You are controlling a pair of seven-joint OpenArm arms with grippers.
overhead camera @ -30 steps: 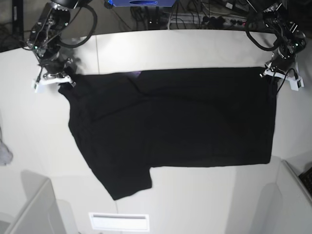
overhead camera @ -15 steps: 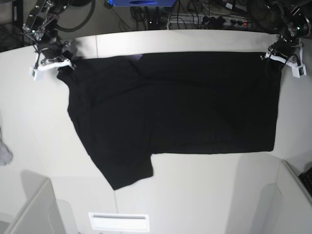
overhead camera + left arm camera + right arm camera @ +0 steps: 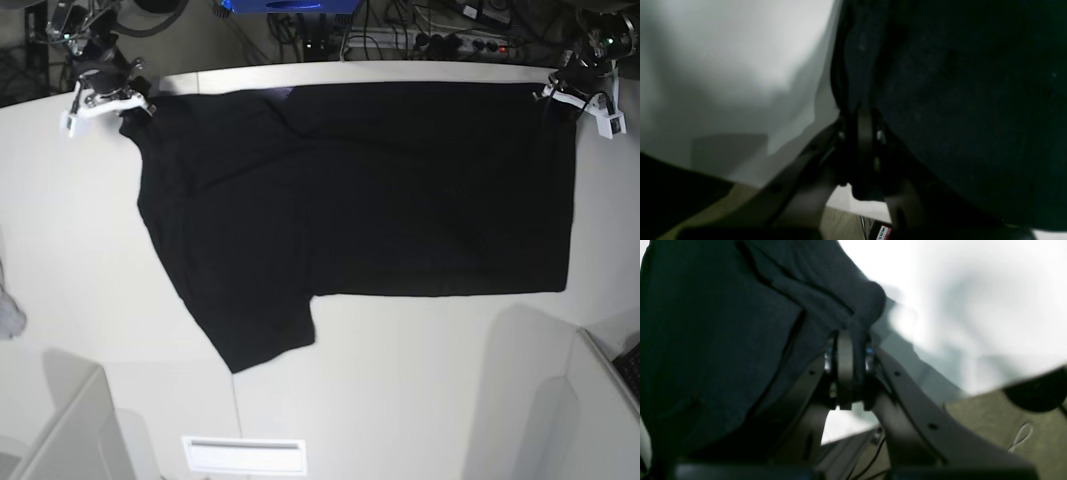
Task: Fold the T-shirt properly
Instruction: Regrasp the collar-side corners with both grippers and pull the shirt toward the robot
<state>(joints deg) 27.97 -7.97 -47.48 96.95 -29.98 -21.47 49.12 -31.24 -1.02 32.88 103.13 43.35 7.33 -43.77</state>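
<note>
The black T-shirt (image 3: 370, 200) lies spread across the white table (image 3: 400, 400), plain side up, with one sleeve hanging toward the front left. A sliver of purple shows at its far edge. At the far right corner of the shirt my left gripper (image 3: 562, 95) is shut on the cloth. The left wrist view shows the fingertips (image 3: 862, 116) pinching a dark fold of the T-shirt (image 3: 957, 100). My right gripper (image 3: 128, 100) is shut on the far left corner. In the right wrist view its jaws (image 3: 848, 340) clamp a bunched fold of the T-shirt (image 3: 740, 323).
A small grey-white cloth scrap (image 3: 8, 315) lies at the table's left edge. White bin walls rise at the front left (image 3: 70, 430) and front right (image 3: 600, 400). A white label plate (image 3: 243, 455) sits at the front edge. Cables and a power strip (image 3: 450, 40) run behind the table.
Both grippers have moved toward the table's far edge, pulling the shirt's held corners with them. The whole shirt has slid away from the front and lies stretched flatter.
</note>
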